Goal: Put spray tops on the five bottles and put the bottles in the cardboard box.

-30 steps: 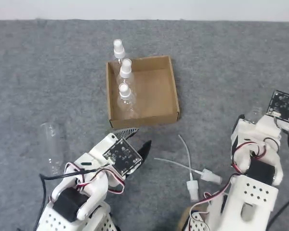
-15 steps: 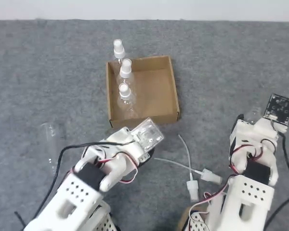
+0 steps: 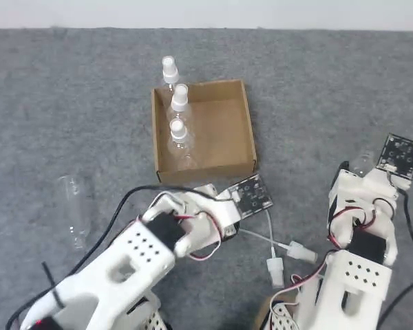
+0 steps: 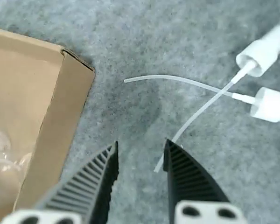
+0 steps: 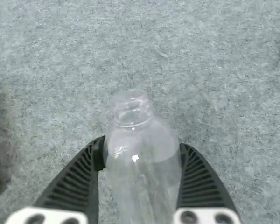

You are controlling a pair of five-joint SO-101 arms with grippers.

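- The left claw (image 4: pixel 141 144) is held open over the grey desk (image 3: pixel 69 103), just beside the near right corner of the cardboard box (image 3: pixel 203 130); nothing is gripped between its fingers.
- Two loose spray tops (image 4: pixel 263 46) are seen lying on the desk between the two arms, close together, with their thin dip tubes (image 4: pixel 177 80) crossed. The end of one tube is found just in front of the left claw's fingertips.
- The right claw (image 5: pixel 141 147) is closed on an uncapped bottle (image 5: pixel 135 121), which is gripped by its shoulders with the open neck pointed away from the claw.
- Three capped bottles (image 3: pixel 179 100) are lined up along the box's left wall; the farthest one appears to rise past the far rim, though whether it stands inside cannot be told.
- A second uncapped bottle, the lying bottle (image 3: pixel 72 210), is seen on its side on the desk, well apart from the box on the left arm's outer side.
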